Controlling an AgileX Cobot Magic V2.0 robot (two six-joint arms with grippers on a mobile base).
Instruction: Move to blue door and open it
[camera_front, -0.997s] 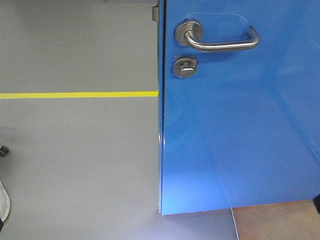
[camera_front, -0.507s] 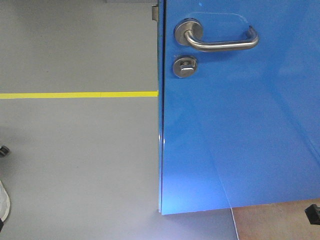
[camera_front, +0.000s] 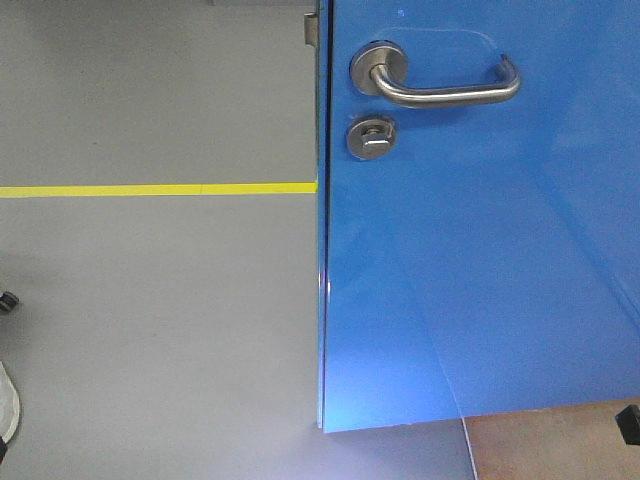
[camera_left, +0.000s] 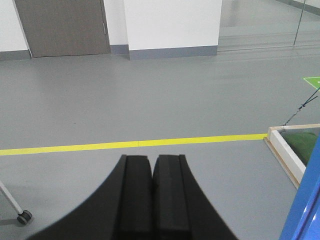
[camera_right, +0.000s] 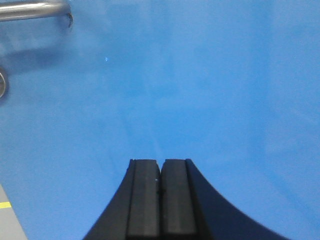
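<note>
On the left of the front view, a yellow floor line meets the blue door, which fills the right. The left hand is pressed together, empty; the right hand, apparently likewise, faces the panel.

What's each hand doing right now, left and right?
Left hand: closed, empty, facing the grey floor.
Right hand: closed, empty, facing the glossy bright-blue door panel.
</note>
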